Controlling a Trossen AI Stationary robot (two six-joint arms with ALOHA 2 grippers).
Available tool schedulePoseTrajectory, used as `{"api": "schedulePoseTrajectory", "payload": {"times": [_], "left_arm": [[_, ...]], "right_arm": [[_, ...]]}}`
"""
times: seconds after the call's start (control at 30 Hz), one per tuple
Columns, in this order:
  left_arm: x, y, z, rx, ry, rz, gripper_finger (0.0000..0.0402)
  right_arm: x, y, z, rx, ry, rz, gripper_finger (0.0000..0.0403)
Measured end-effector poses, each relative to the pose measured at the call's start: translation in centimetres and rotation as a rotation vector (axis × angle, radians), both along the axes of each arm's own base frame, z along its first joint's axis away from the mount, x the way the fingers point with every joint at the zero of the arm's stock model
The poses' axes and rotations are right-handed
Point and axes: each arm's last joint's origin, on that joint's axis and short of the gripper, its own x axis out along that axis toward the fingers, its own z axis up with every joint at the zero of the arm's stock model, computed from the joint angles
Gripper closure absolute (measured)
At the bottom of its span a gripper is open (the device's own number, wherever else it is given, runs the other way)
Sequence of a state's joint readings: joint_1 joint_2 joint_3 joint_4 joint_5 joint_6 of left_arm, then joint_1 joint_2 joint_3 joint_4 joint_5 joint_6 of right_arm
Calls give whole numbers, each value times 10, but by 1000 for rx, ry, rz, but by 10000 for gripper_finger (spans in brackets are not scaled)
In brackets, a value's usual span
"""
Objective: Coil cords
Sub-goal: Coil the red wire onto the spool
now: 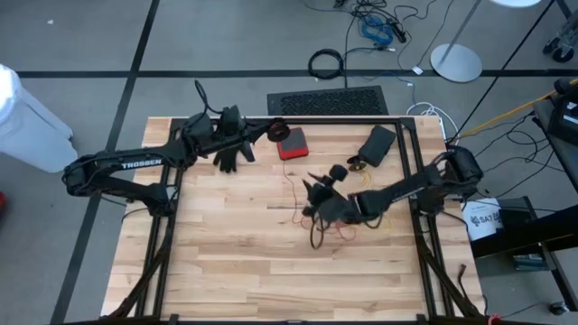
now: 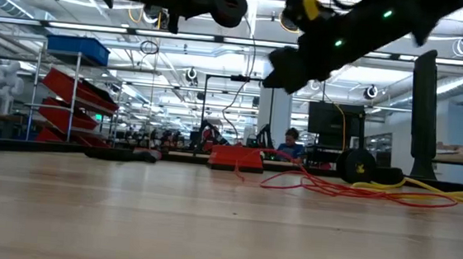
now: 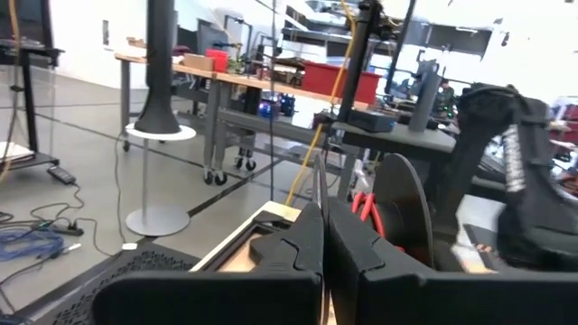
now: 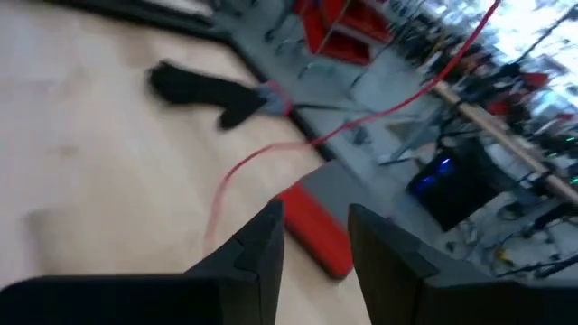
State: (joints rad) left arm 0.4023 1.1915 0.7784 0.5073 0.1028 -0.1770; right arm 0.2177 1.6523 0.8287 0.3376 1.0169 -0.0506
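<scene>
A thin red cord (image 1: 291, 181) runs from the red box (image 1: 292, 143) toward mid-table. It ends in loose loops with a yellow cord (image 1: 373, 223). In the low view the red cord (image 2: 334, 187) and yellow cord (image 2: 429, 190) lie flat on the wood. My right gripper (image 1: 312, 193) hovers open over these loops, pointing at the red box (image 4: 316, 230) and red cord (image 4: 257, 161). Nothing sits between its fingers. My left gripper (image 3: 323, 257) is shut and held level, high at the far edge holding a black round spool (image 3: 406, 212). My left gripper has the spool's thin dark rim (image 3: 321, 185) showing just past its shut fingertips.
A black glove (image 1: 233, 149) lies at the far left under my left arm. A black flat device (image 1: 377, 143) sits at the far right. A black frame rail (image 1: 343, 119) borders the far edge. The near half of the wooden table (image 1: 271, 280) is bare.
</scene>
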Motion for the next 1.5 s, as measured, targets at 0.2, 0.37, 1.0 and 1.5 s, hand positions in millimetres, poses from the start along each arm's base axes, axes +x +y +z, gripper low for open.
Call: {"api": "schedulePoseTrajectory", "payload": {"times": [0.2, 0.37, 1.0, 1.5], "left_arm": [[4, -11, 0, 27, 5, -41, 401], [6, -18, 1, 38, -2, -63, 401], [8, -23, 2, 53, -3, -73, 401], [9, -26, 2, 55, -2, -75, 401]], "right_arm": [[-1, -38, -13, 31, -228, 150, 304], [-10, -60, -25, 56, -371, 251, 312], [-7, -86, -25, 75, -470, 337, 314], [-2, -95, -15, 68, -521, 306, 314]]}}
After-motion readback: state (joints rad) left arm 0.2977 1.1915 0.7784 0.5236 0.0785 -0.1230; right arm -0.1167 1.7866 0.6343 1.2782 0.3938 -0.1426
